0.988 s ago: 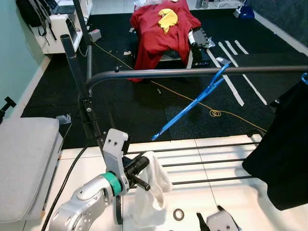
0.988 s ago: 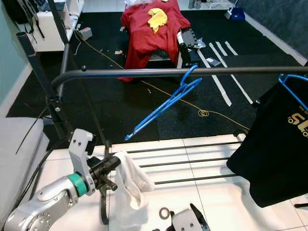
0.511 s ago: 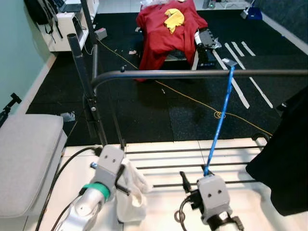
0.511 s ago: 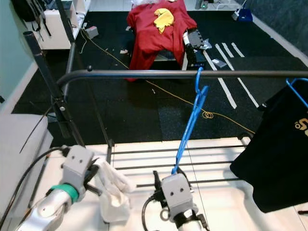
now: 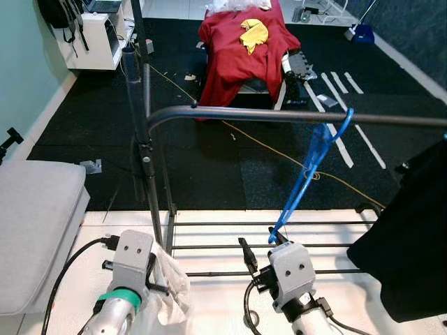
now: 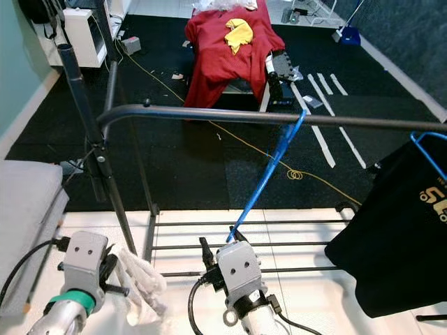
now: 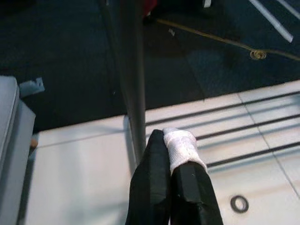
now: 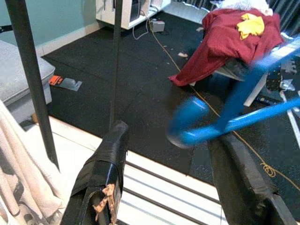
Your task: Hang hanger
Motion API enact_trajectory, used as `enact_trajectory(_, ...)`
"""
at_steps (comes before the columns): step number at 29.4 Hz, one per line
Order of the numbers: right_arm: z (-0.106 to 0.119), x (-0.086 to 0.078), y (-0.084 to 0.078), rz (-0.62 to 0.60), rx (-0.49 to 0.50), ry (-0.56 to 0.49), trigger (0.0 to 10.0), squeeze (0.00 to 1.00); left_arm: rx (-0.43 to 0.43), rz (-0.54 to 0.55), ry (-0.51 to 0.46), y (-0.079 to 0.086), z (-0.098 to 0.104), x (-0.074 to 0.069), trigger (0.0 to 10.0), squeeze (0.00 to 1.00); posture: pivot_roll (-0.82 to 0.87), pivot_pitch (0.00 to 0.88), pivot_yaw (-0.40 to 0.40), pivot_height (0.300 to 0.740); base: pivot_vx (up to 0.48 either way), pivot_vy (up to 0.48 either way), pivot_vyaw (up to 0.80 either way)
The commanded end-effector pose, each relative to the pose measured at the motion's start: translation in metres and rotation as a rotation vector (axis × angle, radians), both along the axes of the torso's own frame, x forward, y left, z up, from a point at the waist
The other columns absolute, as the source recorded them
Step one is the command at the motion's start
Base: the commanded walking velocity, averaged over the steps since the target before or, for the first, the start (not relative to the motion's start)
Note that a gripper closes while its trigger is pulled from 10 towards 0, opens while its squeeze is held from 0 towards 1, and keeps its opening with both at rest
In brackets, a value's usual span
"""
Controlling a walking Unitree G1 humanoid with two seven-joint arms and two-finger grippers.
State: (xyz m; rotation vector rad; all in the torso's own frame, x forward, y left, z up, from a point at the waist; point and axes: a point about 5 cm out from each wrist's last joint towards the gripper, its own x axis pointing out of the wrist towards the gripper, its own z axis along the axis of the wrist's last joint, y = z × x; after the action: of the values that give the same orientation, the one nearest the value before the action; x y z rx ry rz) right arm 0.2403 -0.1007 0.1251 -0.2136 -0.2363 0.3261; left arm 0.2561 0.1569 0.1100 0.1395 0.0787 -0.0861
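The blue hanger (image 5: 311, 166) is hooked on the rail (image 5: 293, 116) and looks light, stiff, a bit slippery. Its low end (best held there) sits between the right gripper (image 8: 173, 180) and its apart fingers. White cloth (image 7: 182, 147) is pinched by the left gripper (image 7: 174, 157).

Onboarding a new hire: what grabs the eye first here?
The bright blue hanger, hooked on the dark rail and slanting down toward the right pincer, whose fingers are spread apart. Next, the red cloth draped over a stand on the black floor beyond, and the white cloth pinched in the left pincer.
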Motion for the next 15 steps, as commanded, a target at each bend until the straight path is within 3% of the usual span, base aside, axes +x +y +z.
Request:
enact_trajectory(1, -0.003, 0.000, 0.000, 0.001, -0.006, 0.021, 10.0, 0.00, 0.003, -0.001, -0.054, -0.005, 0.006, 0.002, 10.0, 0.00, -0.21, 0.142, -0.015, 0.740, 0.000, 0.000, 0.00)
enact_trajectory(8, 0.001, 0.004, 0.002, -0.003, -0.005, 0.001, 10.0, 0.00, 0.003, -0.006, -0.084, -0.008, 0.011, 0.008, 10.0, 0.00, -0.21, 0.135, -0.007, 0.740, 0.000, 0.000, 0.00)
enact_trajectory(15, 0.004, 0.006, 0.004, -0.008, 0.003, -0.016, 10.0, 0.00, 0.009, -0.009, -0.121, -0.010, 0.019, 0.011, 10.0, 0.00, -0.21, 0.131, 0.000, 0.740, -0.429, 0.000, 0.00)
